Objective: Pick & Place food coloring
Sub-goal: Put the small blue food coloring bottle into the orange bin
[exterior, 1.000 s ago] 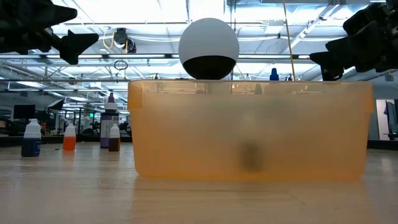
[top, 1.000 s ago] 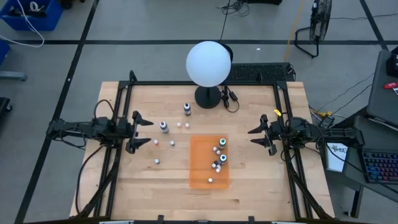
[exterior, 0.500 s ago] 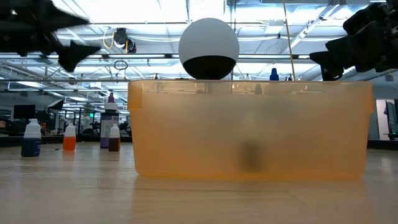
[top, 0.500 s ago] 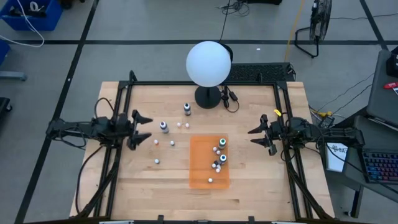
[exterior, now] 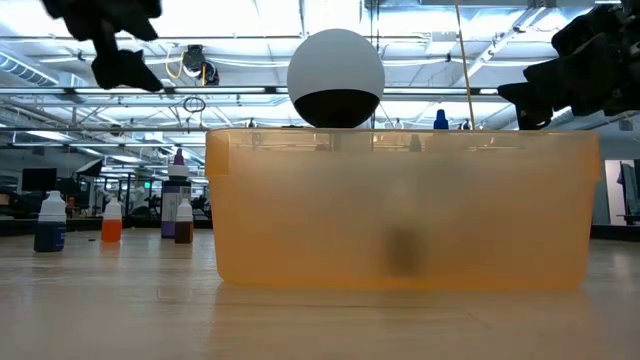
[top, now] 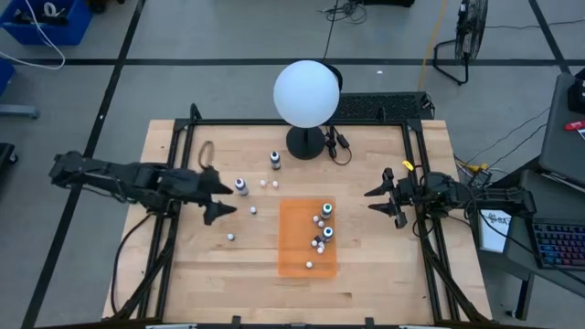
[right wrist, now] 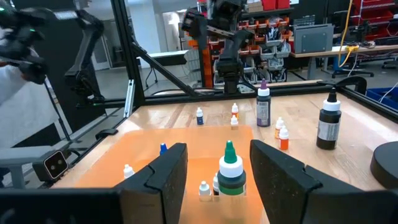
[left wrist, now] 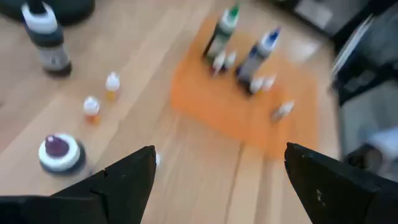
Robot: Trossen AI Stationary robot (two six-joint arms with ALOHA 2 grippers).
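It is a robotics lab or workshop: grey floor with black tape lines [top: 274,61], cables, a fan [top: 468,37], and storage shelves [right wrist: 273,37] behind.

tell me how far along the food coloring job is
Done: several small bottles, including a green-capped one, sit in the translucent orange bin. In hand: nothing; the left gripper hovers with jaws open near the purple-topped bottle. Left: that bottle, the dark white-capped one and tiny ones on the wood.
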